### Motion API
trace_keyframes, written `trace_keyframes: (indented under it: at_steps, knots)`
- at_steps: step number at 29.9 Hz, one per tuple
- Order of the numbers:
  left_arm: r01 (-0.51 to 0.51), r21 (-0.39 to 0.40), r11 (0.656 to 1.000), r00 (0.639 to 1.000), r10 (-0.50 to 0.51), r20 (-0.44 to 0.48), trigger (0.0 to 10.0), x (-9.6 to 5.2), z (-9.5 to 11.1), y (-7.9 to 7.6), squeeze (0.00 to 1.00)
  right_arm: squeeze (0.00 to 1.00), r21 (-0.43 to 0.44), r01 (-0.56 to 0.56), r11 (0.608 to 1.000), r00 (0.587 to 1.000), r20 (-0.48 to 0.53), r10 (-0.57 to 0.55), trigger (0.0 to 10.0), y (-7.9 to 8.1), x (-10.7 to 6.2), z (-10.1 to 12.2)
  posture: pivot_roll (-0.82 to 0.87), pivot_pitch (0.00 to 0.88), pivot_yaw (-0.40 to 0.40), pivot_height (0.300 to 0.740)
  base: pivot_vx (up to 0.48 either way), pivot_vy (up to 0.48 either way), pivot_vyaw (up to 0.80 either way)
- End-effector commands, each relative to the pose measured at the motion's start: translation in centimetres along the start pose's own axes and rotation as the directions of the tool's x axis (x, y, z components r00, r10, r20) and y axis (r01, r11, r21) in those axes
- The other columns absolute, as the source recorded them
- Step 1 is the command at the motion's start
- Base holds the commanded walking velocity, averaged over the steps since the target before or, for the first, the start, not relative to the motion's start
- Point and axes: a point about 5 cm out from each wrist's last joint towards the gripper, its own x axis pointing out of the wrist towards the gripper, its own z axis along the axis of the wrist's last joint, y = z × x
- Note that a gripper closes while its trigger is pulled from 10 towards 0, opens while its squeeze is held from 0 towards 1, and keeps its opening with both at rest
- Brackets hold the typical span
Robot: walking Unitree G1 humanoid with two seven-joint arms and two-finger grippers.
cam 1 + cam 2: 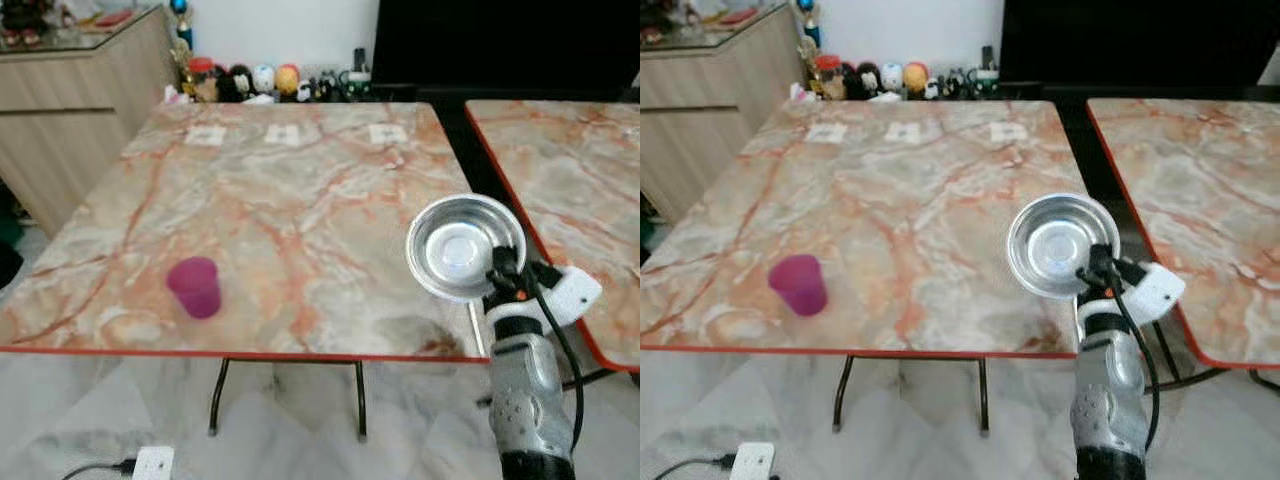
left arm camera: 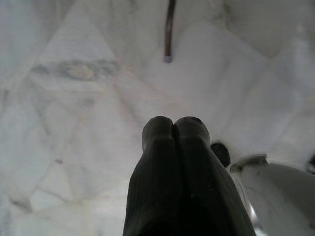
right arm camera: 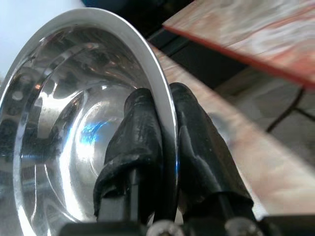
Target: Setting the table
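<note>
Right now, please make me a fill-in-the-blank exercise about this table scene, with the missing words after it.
1. The right gripper pinches the rim of a shiny metal ____.
2. The cup standing on the table is ____ in colour.
3. The left gripper, pointing at the floor, has its fingers ____.
4. Three small white ____ lie near the table's far edge.

Missing words: bowl; purple; shut; cards

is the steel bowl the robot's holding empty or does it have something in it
Empty: the steel bowl, pinched at its rim by the right hand, shows only bare shiny metal inside.
</note>
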Motion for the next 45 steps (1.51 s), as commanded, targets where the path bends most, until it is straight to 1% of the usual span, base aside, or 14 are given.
trace_keyframes:
  at_steps: [1,10,14,21,30,33,35,45]
  knots:
    - [-0.007,0.007,1.0,0.999,0.007,-0.04,10.0,-0.2,-0.8,0.3,0.0,0.0,-0.004,-0.015,1.0,1.0,0.012,0.015,10.0,0.6,0.1,0.0,-0.01,0.0,0.0,0.74,0.0,-0.472,0.0]
    - [-0.006,0.023,1.0,0.999,0.007,-0.052,10.0,-0.2,-0.9,0.6,0.0,0.0,-0.008,-0.013,1.0,1.0,0.014,0.013,10.0,0.5,0.1,-0.1,-0.01,0.0,0.009,0.74,0.0,-0.472,0.0]
    - [-0.007,0.025,1.0,0.998,0.008,-0.055,10.0,-0.2,-0.9,0.7,0.0,0.0,0.003,-0.003,1.0,1.0,0.025,0.003,10.0,0.4,0.0,-0.1,-0.01,0.0,0.014,0.74,0.0,-0.472,0.0]
    - [-0.011,0.021,1.0,0.999,0.012,-0.041,10.0,-0.1,-0.7,0.9,0.0,0.0,0.007,-0.011,1.0,1.0,0.026,0.011,10.0,0.7,0.1,-0.1,-0.01,0.0,0.013,0.74,0.0,-0.472,0.0]
    - [-0.008,0.011,1.0,0.999,0.008,-0.044,10.0,-0.1,-0.7,0.6,0.0,0.0,0.001,-0.004,1.0,0.999,0.035,0.004,10.0,0.6,0.2,0.2,-0.02,0.0,0.009,0.74,0.0,-0.472,0.0]
    - [-0.005,0.008,1.0,0.999,0.005,-0.042,10.0,-0.1,-0.7,0.5,0.0,0.0,-0.013,-0.021,1.0,0.999,0.028,0.021,10.0,0.8,0.2,0.2,-0.02,0.0,0.007,0.74,0.0,-0.472,0.0]
    - [-0.004,0.007,1.0,0.999,0.004,-0.043,10.0,-0.1,-0.7,0.4,0.0,0.0,-0.004,-0.012,1.0,0.999,0.035,0.012,10.0,0.7,0.2,0.3,-0.03,0.001,0.006,0.74,0.0,-0.472,0.0]
    - [-0.004,0.008,1.0,0.998,0.004,-0.062,10.0,-0.2,-1.1,0.5,0.0,0.0,-0.019,0.015,1.0,0.999,0.05,-0.014,10.0,0.0,0.4,0.8,-0.03,0.001,0.01,0.74,0.0,-0.457,0.0]
